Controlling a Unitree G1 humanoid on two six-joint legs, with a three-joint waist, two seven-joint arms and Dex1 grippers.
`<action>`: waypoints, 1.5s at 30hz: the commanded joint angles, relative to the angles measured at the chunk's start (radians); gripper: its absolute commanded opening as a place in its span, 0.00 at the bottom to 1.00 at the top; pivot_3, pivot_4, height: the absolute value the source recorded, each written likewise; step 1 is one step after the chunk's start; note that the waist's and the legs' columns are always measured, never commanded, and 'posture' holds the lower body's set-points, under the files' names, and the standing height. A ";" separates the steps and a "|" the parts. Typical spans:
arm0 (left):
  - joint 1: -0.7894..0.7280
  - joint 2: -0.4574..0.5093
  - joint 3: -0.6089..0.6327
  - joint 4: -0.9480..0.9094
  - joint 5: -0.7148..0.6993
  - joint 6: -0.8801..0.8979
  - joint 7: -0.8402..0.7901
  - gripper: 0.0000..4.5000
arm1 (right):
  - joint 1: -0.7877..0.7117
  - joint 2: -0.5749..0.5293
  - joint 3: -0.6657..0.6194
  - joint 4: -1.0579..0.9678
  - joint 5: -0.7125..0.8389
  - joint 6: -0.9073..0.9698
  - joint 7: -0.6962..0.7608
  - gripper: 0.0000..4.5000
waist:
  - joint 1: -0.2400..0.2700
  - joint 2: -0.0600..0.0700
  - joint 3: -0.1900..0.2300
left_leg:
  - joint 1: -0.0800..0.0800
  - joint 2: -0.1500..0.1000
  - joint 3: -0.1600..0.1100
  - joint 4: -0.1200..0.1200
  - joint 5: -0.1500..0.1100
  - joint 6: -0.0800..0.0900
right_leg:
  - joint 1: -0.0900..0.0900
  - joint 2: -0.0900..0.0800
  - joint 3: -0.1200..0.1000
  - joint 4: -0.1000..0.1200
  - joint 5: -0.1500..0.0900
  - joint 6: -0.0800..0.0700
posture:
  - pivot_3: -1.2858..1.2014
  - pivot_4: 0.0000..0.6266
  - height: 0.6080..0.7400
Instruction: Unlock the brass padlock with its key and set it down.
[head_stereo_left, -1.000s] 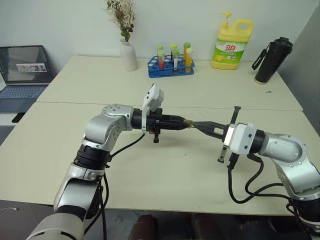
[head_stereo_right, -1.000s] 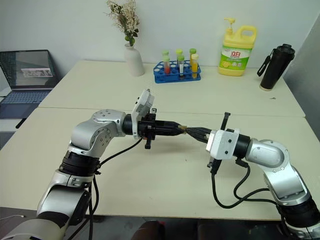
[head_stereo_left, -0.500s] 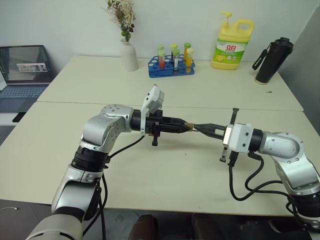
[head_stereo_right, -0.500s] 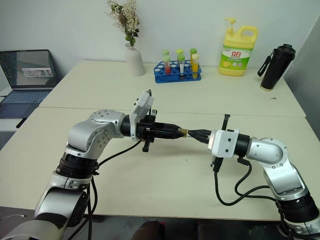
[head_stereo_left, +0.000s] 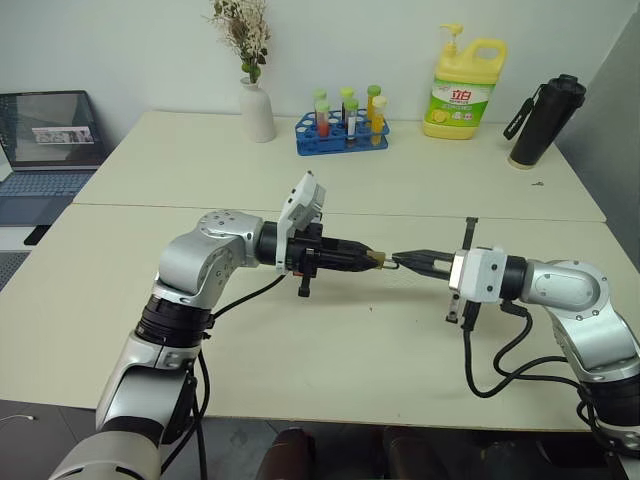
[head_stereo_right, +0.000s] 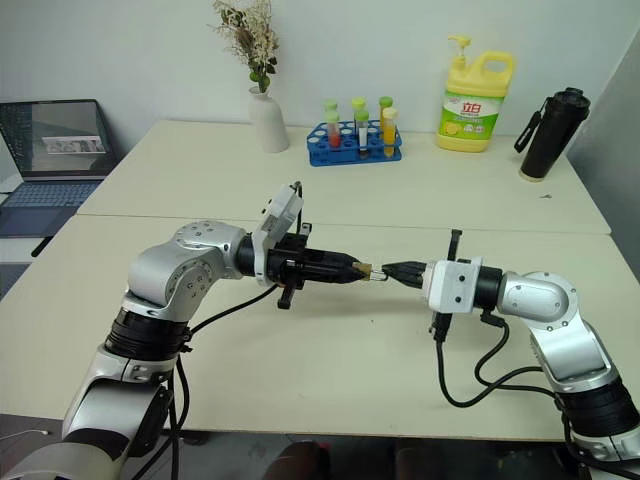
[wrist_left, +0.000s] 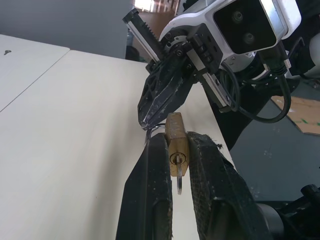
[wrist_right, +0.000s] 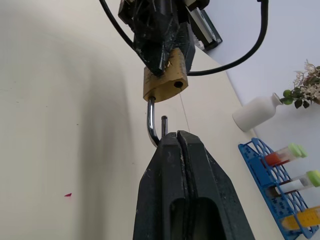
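My left gripper (head_stereo_left: 371, 257) is shut on the brass padlock (wrist_left: 176, 136), holding its body level above the near table (head_stereo_left: 330, 350). The key (wrist_left: 179, 183) sits in the keyhole, on the side facing the left wrist. The silvery shackle (wrist_right: 151, 122) is drawn out of the body, with one end free beside its hole. My right gripper (head_stereo_left: 402, 260) faces the left one from the right and is shut beside the bend of that shackle. In the right wrist view the padlock (wrist_right: 165, 80) hangs just beyond my right gripper (wrist_right: 177, 136).
On the far table stand a white vase (head_stereo_left: 257, 108), a blue rack of test tubes (head_stereo_left: 343, 130), a yellow detergent bottle (head_stereo_left: 462, 88) and a black bottle (head_stereo_left: 545, 120). A laptop (head_stereo_left: 45, 140) sits at the far left. A seam (head_stereo_left: 500, 217) runs between the two tables.
My right gripper has sunk to level and drawn back to the right, so the shackle now shows between the two grippers. The left gripper has stayed about where it was.
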 joint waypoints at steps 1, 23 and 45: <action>-0.008 0.010 0.021 -0.033 -0.041 0.013 -0.021 0.04 | -0.004 -0.006 0.009 -0.015 0.015 -0.020 0.028 0.00 | 0.000 0.000 0.000 | 0.000 0.000 0.000 0.000 0.000 0.000 | 0.000 0.000 0.000 0.000 0.000 0.000 | 0.52 0.24 1.00; 0.052 -0.004 0.012 0.000 -0.028 0.084 0.100 0.04 | 0.183 -0.115 -0.085 -0.107 0.083 0.172 0.057 0.00 | 0.009 0.000 0.000 | 0.000 0.000 0.000 0.000 0.000 0.000 | 0.000 0.000 0.000 -0.001 0.000 0.000 | 0.52 0.24 1.00; 0.127 -0.211 -0.087 0.195 0.148 0.083 0.375 0.04 | 0.242 -0.181 -0.136 -0.363 0.263 0.592 -0.021 1.00 | 0.016 0.000 0.000 | -0.003 0.000 -0.001 0.000 0.000 0.000 | 0.001 -0.001 -0.001 -0.005 0.000 0.000 | 0.52 0.24 1.00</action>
